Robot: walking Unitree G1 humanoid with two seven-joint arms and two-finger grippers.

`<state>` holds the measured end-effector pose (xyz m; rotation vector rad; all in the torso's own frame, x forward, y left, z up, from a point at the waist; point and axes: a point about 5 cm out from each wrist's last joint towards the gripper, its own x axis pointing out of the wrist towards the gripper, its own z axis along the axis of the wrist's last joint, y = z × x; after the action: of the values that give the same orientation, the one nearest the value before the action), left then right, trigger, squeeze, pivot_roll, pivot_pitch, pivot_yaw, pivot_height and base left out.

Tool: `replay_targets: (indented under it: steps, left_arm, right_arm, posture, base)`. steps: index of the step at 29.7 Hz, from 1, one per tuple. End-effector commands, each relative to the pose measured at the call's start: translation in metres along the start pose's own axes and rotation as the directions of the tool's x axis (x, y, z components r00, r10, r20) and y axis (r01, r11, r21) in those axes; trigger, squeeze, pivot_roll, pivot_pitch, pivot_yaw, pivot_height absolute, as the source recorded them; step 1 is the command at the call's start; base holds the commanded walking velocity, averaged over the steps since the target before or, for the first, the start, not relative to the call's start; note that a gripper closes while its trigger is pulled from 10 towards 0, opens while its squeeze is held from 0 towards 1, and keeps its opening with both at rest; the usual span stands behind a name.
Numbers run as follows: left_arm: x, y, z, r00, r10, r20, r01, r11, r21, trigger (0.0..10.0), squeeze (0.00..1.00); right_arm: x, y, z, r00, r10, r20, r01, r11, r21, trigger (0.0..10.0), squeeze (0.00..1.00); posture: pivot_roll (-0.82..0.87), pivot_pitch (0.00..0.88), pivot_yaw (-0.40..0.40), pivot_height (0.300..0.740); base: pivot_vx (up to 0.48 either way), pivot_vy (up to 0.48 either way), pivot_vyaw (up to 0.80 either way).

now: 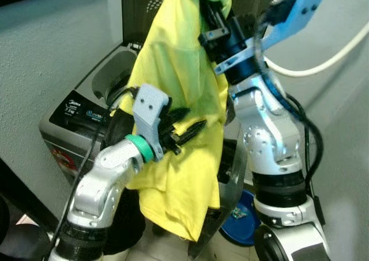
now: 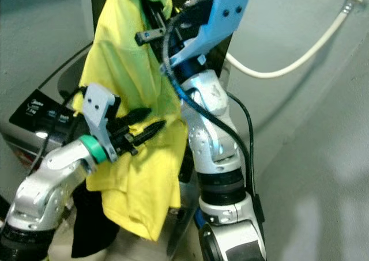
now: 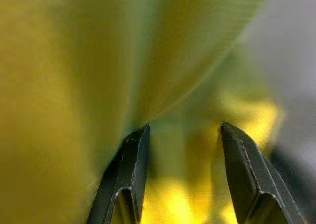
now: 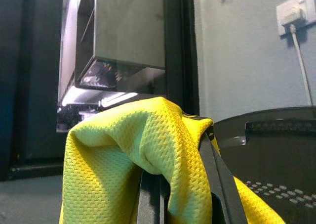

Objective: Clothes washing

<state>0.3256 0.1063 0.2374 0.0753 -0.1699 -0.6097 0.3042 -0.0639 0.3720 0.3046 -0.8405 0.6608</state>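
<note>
My right claw (image 1: 214,20) is clamped on the yellow shirt (image 1: 179,117), top centre of frame, cloth hanging mid-frame in front of the washer (image 1: 78,114) at left, my left claw (image 1: 187,129) gaping against its folds; best to pinch a fold low, then swing it over the drum opening.

Domestic laundry area, indicated by the following: a top-loading washing machine (image 1: 86,114) with a dark control panel and raised lid stands against a plain grey wall (image 1: 46,53); a white hose (image 2: 288,59) runs across the wall to a fitting near the upper corner; a wall socket (image 4: 296,9) with a plugged-in cable is mounted on the wall; a blue basin (image 1: 239,218) sits on the floor beside the machine; a yellow mesh garment (image 1: 179,99) hangs in front of the washer.
</note>
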Motion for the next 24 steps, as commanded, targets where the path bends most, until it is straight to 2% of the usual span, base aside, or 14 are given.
replay_targets:
  steps: [1, 2, 5, 6, 8, 9, 13, 14, 15, 16, 17, 19, 23, 24]
  left_arm:
    - [-0.002, 0.032, -0.001, 0.985, 0.170, -0.016, -0.169, 0.983, 0.073, 10.0, 0.00]
    - [-0.006, 0.071, 0.010, 0.945, 0.326, 0.003, -0.323, 0.932, 0.164, 10.0, 0.00]
    - [-0.013, 0.099, 0.023, 0.902, 0.430, 0.043, -0.428, 0.875, 0.226, 10.0, 0.00]
    - [-0.023, 0.126, 0.041, 0.852, 0.514, 0.101, -0.518, 0.799, 0.306, 10.0, 0.00]
    - [-0.023, 0.126, 0.041, 0.852, 0.514, 0.101, -0.518, 0.799, 0.306, 10.0, 0.00]
    - [-0.033, 0.146, 0.058, 0.803, 0.576, 0.155, -0.587, 0.719, 0.372, 10.0, 0.00]
    - [-0.043, 0.163, 0.073, 0.755, 0.622, 0.208, -0.642, 0.636, 0.429, 10.0, 0.00]
    - [-0.042, 0.162, 0.069, 0.800, 0.582, 0.145, -0.581, 0.694, 0.425, 10.0, 0.00]
    - [-0.042, 0.162, 0.069, 0.800, 0.582, 0.145, -0.581, 0.694, 0.425, 10.0, 0.00]
    - [-0.039, 0.154, 0.062, 0.860, 0.503, 0.082, -0.491, 0.774, 0.399, 10.0, 0.00]
    - [-0.039, 0.154, 0.062, 0.860, 0.503, 0.082, -0.491, 0.774, 0.399, 10.0, 0.00]
    - [-0.025, 0.081, 0.047, 0.996, 0.066, 0.065, -0.078, 0.979, 0.186, 10.0, 0.00]
    - [-0.024, 0.056, 0.054, 0.990, -0.054, 0.128, 0.039, 0.992, 0.116, 10.0, 0.00]
    - [-0.026, 0.042, 0.059, 0.980, -0.115, 0.161, 0.103, 0.991, 0.081, 10.0, 0.00]
  right_arm:
    - [-0.005, -0.005, 0.004, 1.000, -0.012, 0.014, 0.012, 1.000, 0.023, 10.0, 0.00]
    - [-0.012, -0.018, -0.012, 0.994, -0.082, -0.071, 0.078, 0.995, -0.055, 10.0, 0.00]
    - [-0.018, -0.028, -0.027, 0.981, -0.141, -0.132, 0.119, 0.980, -0.158, 10.0, 0.00]
    - [-0.021, -0.037, -0.047, 0.954, -0.228, -0.193, 0.165, 0.941, -0.297, 10.0, 0.00]
    - [-0.021, -0.037, -0.047, 0.954, -0.228, -0.193, 0.165, 0.941, -0.297, 10.0, 0.00]
    - [-0.021, -0.039, -0.064, 0.931, -0.291, -0.222, 0.187, 0.899, -0.397, 10.0, 0.00]
    - [-0.019, -0.037, -0.078, 0.911, -0.337, -0.236, 0.198, 0.862, -0.466, 10.0, 0.00]
    - [-0.024, -0.026, -0.094, 0.902, -0.312, -0.298, 0.127, 0.853, -0.507, 10.0, 0.00]
    - [-0.024, -0.026, -0.094, 0.902, -0.312, -0.298, 0.127, 0.853, -0.507, 10.0, 0.00]
    - [-0.029, -0.015, -0.108, 0.891, -0.277, -0.359, 0.053, 0.850, -0.524, 10.0, 0.00]
    - [-0.029, -0.015, -0.108, 0.891, -0.277, -0.359, 0.053, 0.850, -0.524, 10.0, 0.00]
    - [-0.044, 0.007, -0.130, 0.850, -0.191, -0.490, -0.073, 0.880, -0.470, 10.0, 0.00]
    - [-0.044, 0.007, -0.129, 0.848, -0.180, -0.499, -0.019, 0.930, -0.368, 10.0, 0.00]
    - [-0.043, 0.005, -0.125, 0.853, -0.177, -0.491, 0.021, 0.952, -0.307, 10.0, 0.30]
  posture:
    - [0.13, 0.000, 0.003, 0.740]
    - [0.12, 0.000, 0.014, 0.740]
    - [0.12, 0.000, 0.014, 0.740]
    - [0.11, 0.000, 0.018, 0.740]
    - [0.11, 0.000, 0.018, 0.740]
    - [0.11, 0.000, 0.018, 0.740]
    - [0.11, 0.000, 0.018, 0.740]
    - [0.14, 0.012, -0.002, 0.740]
    - [0.14, 0.012, -0.002, 0.740]
    - [0.14, 0.012, -0.002, 0.740]
    - [0.14, 0.012, -0.002, 0.740]
    - [0.14, 0.017, -0.001, 0.740]
    - [0.14, 0.016, 0.004, 0.740]
    - [0.14, 0.016, 0.010, 0.740]
  base:
    - [0.000, 0.000, 0.00]
    - [0.000, 0.000, 0.00]
    - [0.000, 0.000, 0.00]
    - [0.000, 0.000, 0.00]
    - [0.000, 0.000, 0.00]
    - [0.000, 0.000, 0.00]
    - [0.000, 0.000, 0.00]
    - [0.000, 0.000, 0.00]
    - [0.000, 0.000, 0.00]
    - [0.000, 0.000, 0.00]
    - [0.000, 0.000, 0.00]
    - [0.000, 0.000, 0.00]
    - [0.000, 0.000, 0.00]
    - [0.000, 0.000, 0.00]
